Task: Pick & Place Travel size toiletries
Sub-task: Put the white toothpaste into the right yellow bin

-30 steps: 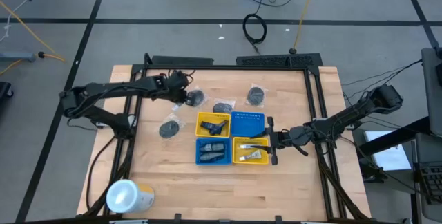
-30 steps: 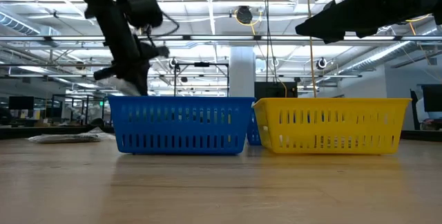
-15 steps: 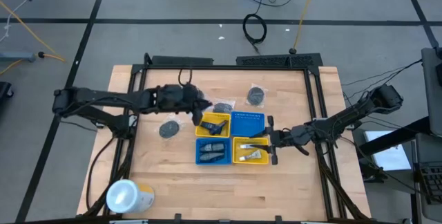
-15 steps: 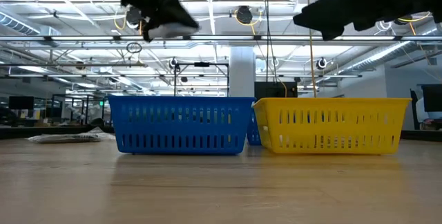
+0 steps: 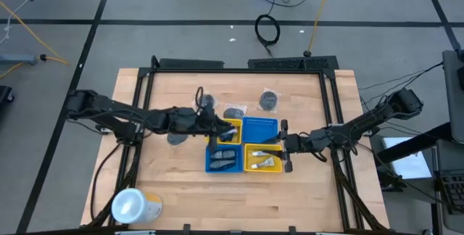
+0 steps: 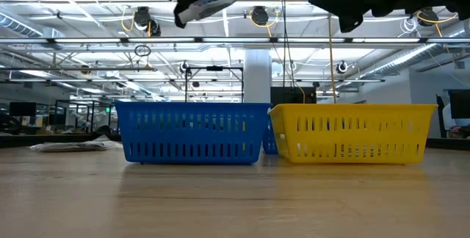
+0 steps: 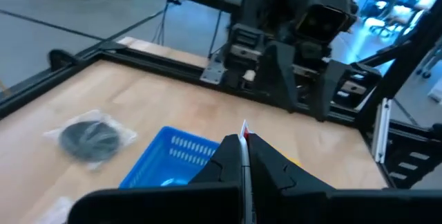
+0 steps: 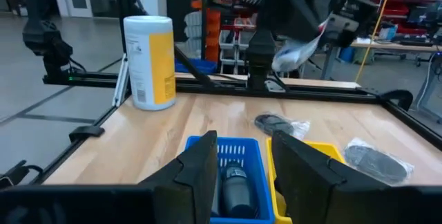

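We held a wrapped toiletry (image 8: pixel 298 50), light and crinkly, by its wrapper edge in the clenched left jaws (image 5: pixel 215 125) above the centre trays, right jaws (image 5: pixel 283 145) parted, empty.

Legible text: none in any view.
Cylinder (image 8: pixel 152 61): yellow label w/ dark print, too small to read.
Trays, wrappers: no readable marks.
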Controlling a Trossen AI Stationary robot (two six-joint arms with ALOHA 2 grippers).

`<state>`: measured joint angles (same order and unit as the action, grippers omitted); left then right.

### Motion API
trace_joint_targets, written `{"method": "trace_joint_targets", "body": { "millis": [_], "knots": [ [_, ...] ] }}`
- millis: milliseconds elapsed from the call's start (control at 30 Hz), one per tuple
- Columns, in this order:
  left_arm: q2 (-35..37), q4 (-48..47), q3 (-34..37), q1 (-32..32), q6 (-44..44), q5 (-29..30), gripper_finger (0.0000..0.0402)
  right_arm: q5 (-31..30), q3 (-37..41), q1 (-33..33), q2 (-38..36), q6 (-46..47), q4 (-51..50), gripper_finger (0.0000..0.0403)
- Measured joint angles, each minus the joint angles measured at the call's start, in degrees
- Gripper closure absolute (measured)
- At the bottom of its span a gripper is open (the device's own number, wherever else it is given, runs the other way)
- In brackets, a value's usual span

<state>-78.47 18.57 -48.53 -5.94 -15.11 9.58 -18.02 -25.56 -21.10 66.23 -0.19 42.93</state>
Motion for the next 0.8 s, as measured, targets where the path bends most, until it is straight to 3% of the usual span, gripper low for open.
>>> {"method": "trace_joint_targets", "body": {
  "millis": [467,700,800],
  "knots": [
    [-15.3,23.7,0.0,-2.6,1.1,-0.5,0.0401,-1.5,0.0,1.2,0.0,6.4,-2.8,0.0273],
    [-18.7,24.9,-4.1,-2.7,4.1,0.5,0.0401,-5.8,0.0,1.3,0.0,7.2,-2.1,0.0273],
    [-20.7,23.0,-7.5,-3.3,7.4,3.5,0.0401,-6.0,0.0,1.9,0.1,7.3,-0.9,0.0273]
  ]
}}
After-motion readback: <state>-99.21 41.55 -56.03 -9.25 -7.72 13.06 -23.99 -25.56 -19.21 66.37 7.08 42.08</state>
